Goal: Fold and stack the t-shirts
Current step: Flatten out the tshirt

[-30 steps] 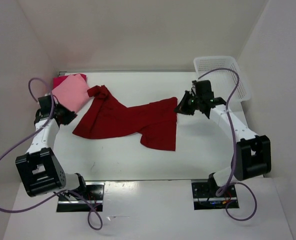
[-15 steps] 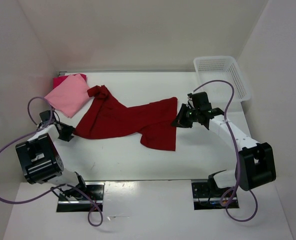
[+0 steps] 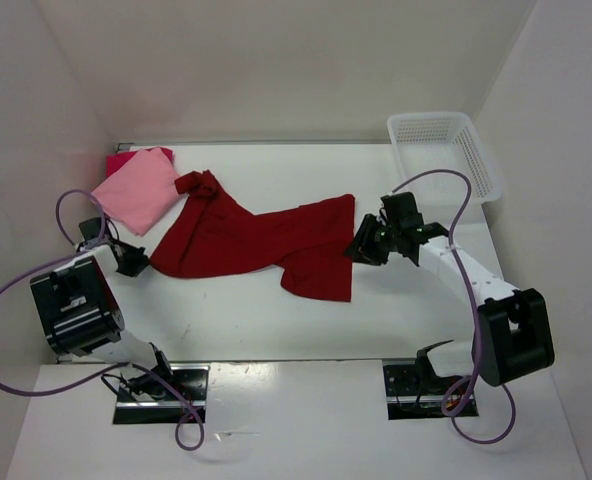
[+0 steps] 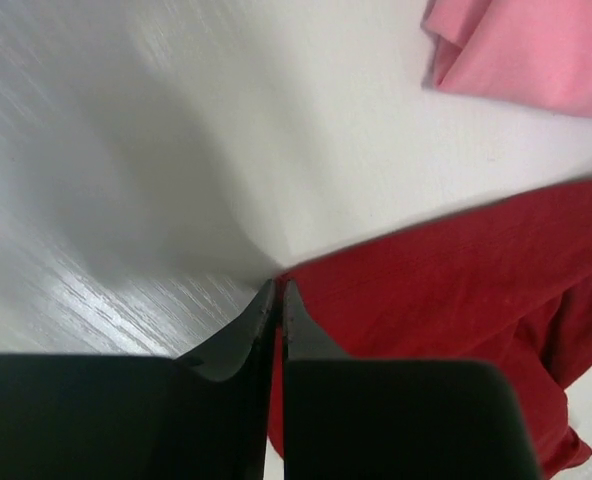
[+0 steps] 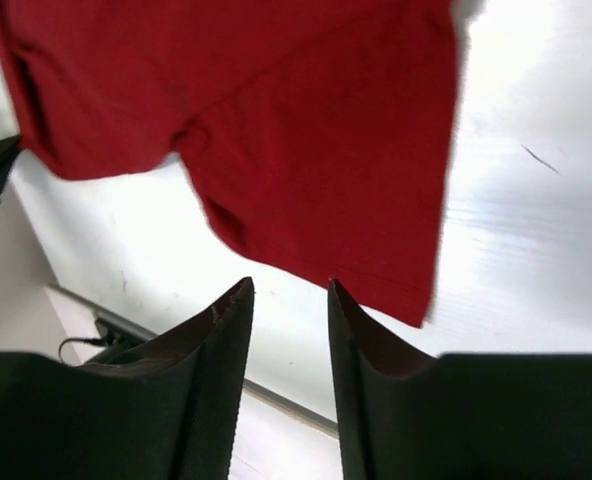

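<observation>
The dark crimson t-shirt (image 3: 256,240) lies spread and rumpled across the middle of the table. At the back left, the light pink t-shirt (image 3: 136,190) lies folded on top of the magenta-red one (image 3: 121,158), of which only a strip shows. My left gripper (image 3: 138,263) sits at the crimson shirt's (image 4: 456,290) near-left corner, jaws shut (image 4: 279,287) on that corner's edge. My right gripper (image 3: 360,246) hovers at the shirt's right hem (image 5: 306,130), open (image 5: 289,290), nothing between its fingers.
A white lattice basket (image 3: 446,150) stands at the back right corner. White walls close the table on the left, back and right. The pink shirt's corner (image 4: 536,50) shows at the top right of the left wrist view.
My left arm drew back from beside the pink shirt to the crimson shirt's near-left corner and shut there. My right gripper opened above the shirt's right edge and shifted slightly nearer.
</observation>
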`<state>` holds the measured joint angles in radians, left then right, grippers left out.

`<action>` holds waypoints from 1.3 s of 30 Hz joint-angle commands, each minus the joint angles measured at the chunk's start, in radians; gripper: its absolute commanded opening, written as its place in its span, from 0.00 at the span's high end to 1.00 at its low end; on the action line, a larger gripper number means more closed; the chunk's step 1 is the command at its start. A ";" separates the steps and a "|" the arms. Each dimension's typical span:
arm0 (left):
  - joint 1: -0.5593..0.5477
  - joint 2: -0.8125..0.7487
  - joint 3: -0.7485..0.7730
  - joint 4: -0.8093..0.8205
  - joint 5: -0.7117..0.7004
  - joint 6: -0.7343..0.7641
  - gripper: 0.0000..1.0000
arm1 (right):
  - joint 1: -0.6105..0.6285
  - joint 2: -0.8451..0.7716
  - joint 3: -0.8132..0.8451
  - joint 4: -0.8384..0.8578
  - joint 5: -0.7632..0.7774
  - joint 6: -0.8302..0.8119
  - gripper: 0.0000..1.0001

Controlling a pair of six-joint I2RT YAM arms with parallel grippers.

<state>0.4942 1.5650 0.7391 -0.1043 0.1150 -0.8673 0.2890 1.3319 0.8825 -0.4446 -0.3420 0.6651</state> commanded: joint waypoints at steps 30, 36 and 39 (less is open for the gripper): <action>-0.227 -0.088 0.213 -0.026 0.057 0.031 1.00 | 0.121 0.251 -0.223 0.113 0.179 0.228 0.86; -0.310 -0.118 0.216 -0.048 0.069 0.031 1.00 | 0.121 0.065 -0.072 0.006 0.218 0.228 1.00; -0.423 -0.140 0.293 -0.087 0.081 0.011 1.00 | 0.110 -0.031 0.123 -0.100 0.238 0.189 1.00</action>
<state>0.1501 1.4734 0.9527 -0.1799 0.1631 -0.8440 0.4023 1.4364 0.7898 -0.4747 -0.1787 0.8909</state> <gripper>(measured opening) 0.010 0.008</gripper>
